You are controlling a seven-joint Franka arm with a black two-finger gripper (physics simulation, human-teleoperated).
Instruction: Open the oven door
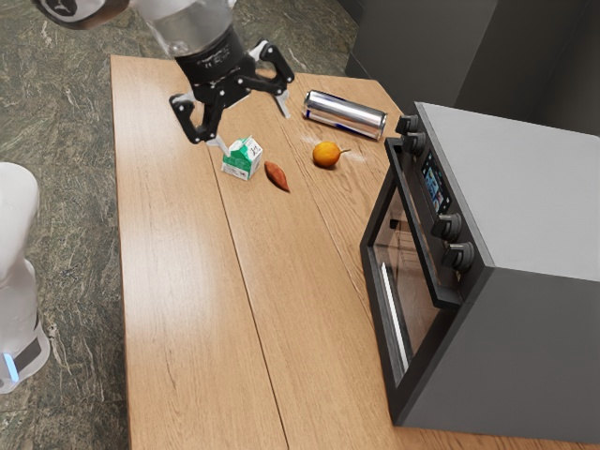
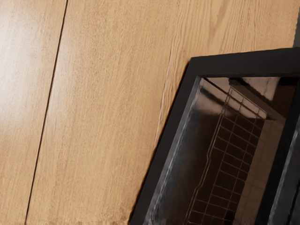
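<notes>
The black two-finger gripper (image 1: 251,122) is hovering above the wooden tabletop (image 1: 187,300), its fingers spreading wide with nothing between them. The black-framed glass oven door (image 1: 412,292) is sitting shut on the gray, boxy oven (image 1: 539,202), its dark bar handle (image 1: 420,230) running beneath the knobs (image 1: 448,225).

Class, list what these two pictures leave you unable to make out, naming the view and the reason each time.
- Writing on the oven's display: too small in the exterior view.
- Print on the green-and-white carton: too small in the exterior view.
- Back of the oven: cut off by the exterior view's right edge.
- Upper part of the arm: cut off by the exterior view's top edge.
</notes>
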